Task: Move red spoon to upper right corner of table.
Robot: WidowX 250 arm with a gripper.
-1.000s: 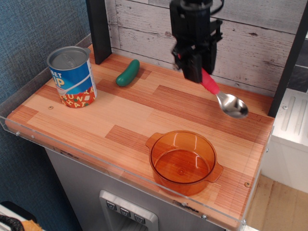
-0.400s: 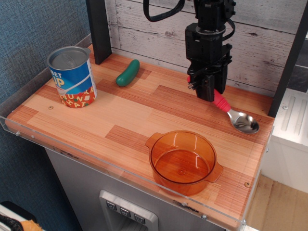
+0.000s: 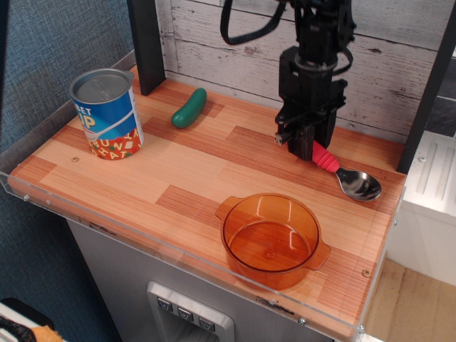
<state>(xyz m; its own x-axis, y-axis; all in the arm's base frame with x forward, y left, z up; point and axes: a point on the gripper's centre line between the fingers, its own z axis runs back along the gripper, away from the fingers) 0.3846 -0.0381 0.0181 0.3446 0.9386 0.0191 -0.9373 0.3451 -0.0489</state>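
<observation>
The red spoon (image 3: 329, 162) lies at the back right of the table (image 3: 178, 178). Its silver bowl (image 3: 358, 185) rests on the wood near the right rim, and its pinkish-red handle runs up and left into my gripper (image 3: 305, 146). The black gripper stands upright over the handle's end and is shut on it. A bit of red shows at the gripper's right side. The fingertips are low, close to the tabletop, and hide the handle's far end.
An orange transparent pot (image 3: 272, 239) sits at the front right, just in front of the spoon. A blue can (image 3: 107, 114) stands at the left. A green pickle toy (image 3: 189, 107) lies at the back. A black post (image 3: 425, 92) rises at the right rim, a plank wall behind.
The gripper carried the spoon right and down from mid-air to the table's back right. In the last step it lowered a little more and the spoon's bowl settled on the wood.
</observation>
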